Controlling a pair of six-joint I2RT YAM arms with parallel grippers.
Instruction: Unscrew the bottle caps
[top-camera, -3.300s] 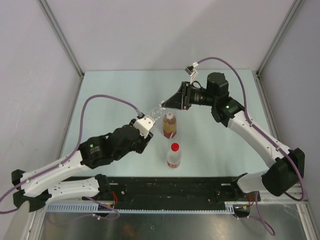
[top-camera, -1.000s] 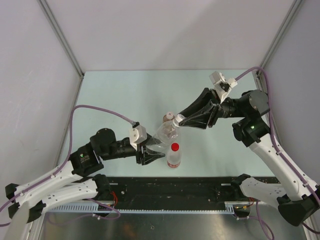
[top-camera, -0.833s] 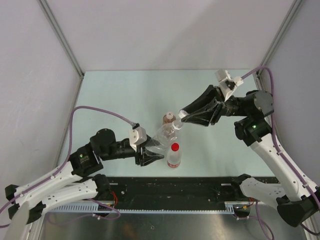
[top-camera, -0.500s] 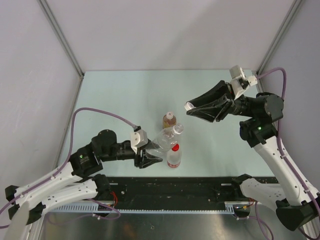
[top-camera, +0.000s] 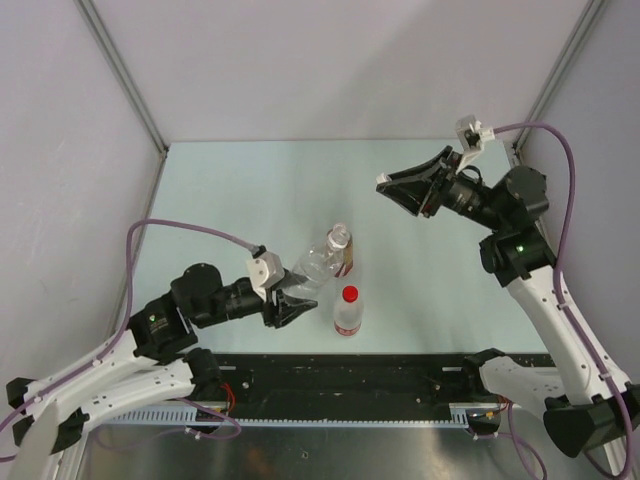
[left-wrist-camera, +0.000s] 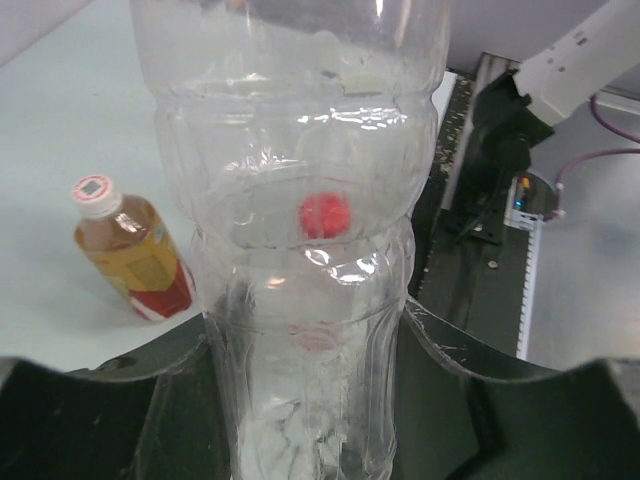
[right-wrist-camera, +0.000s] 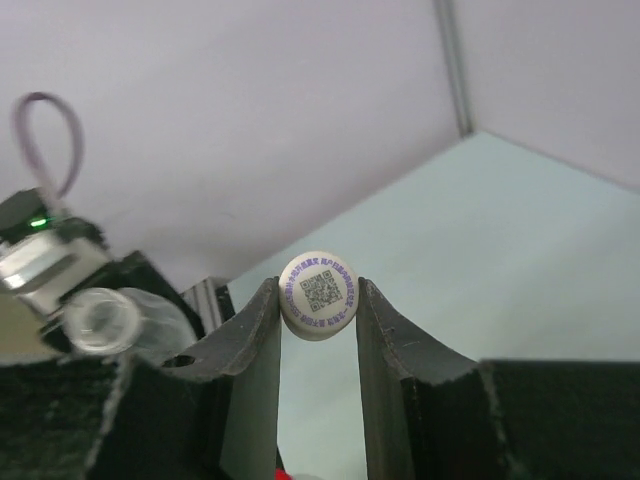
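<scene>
Pale grey walls with metal corner posts close in a mint-green table (top-camera: 250, 190), seen from above. Toward 7 o'clock from the table's middle, the left gripper (top-camera: 298, 301) is clamped on the lower body of the clear bottle (top-camera: 318, 264), one dark finger pressed to each side of it in the left wrist view. That bottle is lifted and tilts away toward 1 o'clock. Its upper end overlaps the amber bottle (left-wrist-camera: 135, 262) in the top view, and I cannot tell whether the two touch. The right wrist view shows the clear bottle's neck open, with no cap on it. The amber bottle stands just past the table's middle with its pale cap (left-wrist-camera: 97, 195) on. Just beside it at 6 o'clock, nearer the arms' bases, stands the labelled bottle (top-camera: 347, 320), upright, its red cap (top-camera: 349, 293) screwed on; that red spot also shows through the clear plastic in the left wrist view. Well apart from all three, raised above the table toward 2 o'clock, the right gripper (top-camera: 386, 184) pinches a white cap (right-wrist-camera: 318, 295) by its rim between its two fingertips, the printed square code on the cap's top facing the wrist camera.
</scene>
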